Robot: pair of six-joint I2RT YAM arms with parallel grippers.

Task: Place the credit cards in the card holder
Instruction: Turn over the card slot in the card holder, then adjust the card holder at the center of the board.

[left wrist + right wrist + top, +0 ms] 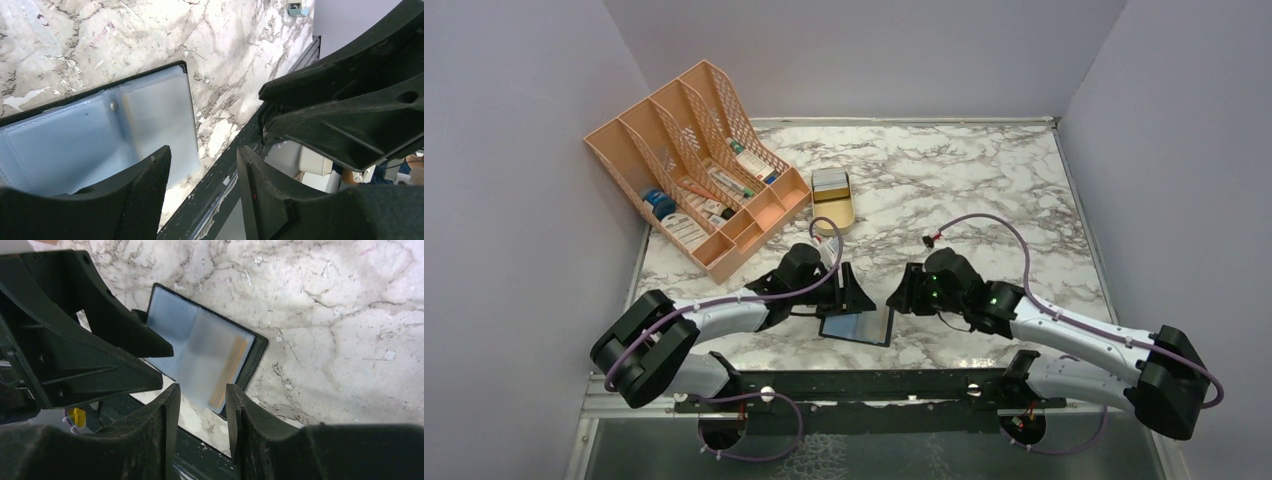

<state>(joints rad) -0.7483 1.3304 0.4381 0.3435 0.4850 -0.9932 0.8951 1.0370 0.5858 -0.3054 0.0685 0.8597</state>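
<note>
The black card holder (856, 326) lies open near the table's front edge, its blue-grey lining up. It also shows in the left wrist view (90, 135) and the right wrist view (200, 347). A gold-yellow card edge (233, 367) shows inside its frosted right sleeve. My left gripper (852, 292) is open and empty, just above the holder's back edge; its jaws (202, 167) stand wide apart. My right gripper (908, 292) is open and empty at the holder's right side (199, 402). Pale cards (830, 182) lie in a tan tin.
The tan oval tin (836, 214) sits behind the grippers. A peach mesh file organiser (699, 165) with labelled boxes stands at the back left. The black mounting rail (864, 385) runs along the front edge, close to the holder. Grey walls enclose the table.
</note>
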